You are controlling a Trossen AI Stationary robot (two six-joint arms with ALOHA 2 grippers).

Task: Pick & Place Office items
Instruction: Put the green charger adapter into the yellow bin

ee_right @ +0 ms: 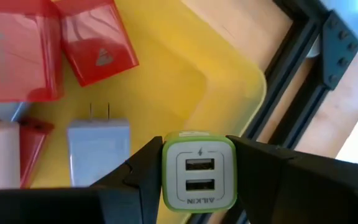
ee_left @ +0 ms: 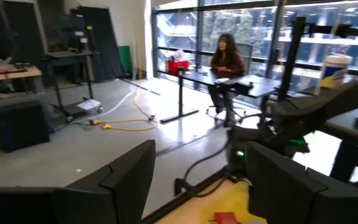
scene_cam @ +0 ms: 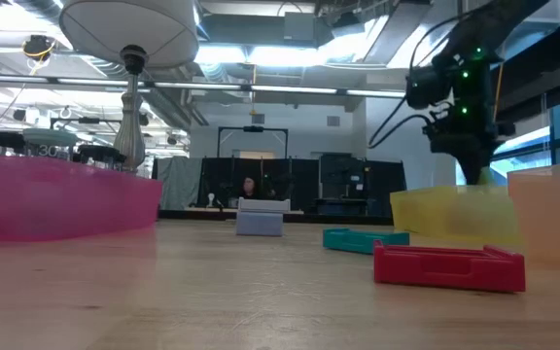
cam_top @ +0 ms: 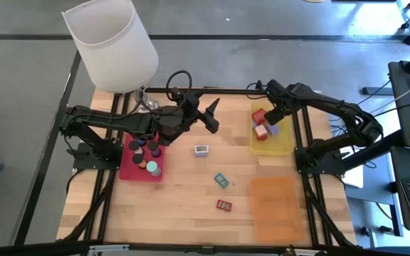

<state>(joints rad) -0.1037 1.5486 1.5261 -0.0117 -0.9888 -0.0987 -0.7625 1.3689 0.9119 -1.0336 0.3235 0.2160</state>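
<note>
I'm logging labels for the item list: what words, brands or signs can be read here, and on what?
"AILKIN", under two USB ports and a lightning-bolt sign: on the green-rimmed charger held in the right hand over the yellow tray.
A triangle mark on a red block: too blurred to read.
Print on the white tub in the room behind: too small to read.

Dark angular arms, black looping cables, green indicator lights, blocky fingers.

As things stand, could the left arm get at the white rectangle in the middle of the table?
Probably yes. The left tool hangs open and empty, raised, with nothing between it and the white rectangle on bare wood. The right tool is busy over the yellow tray.
</note>
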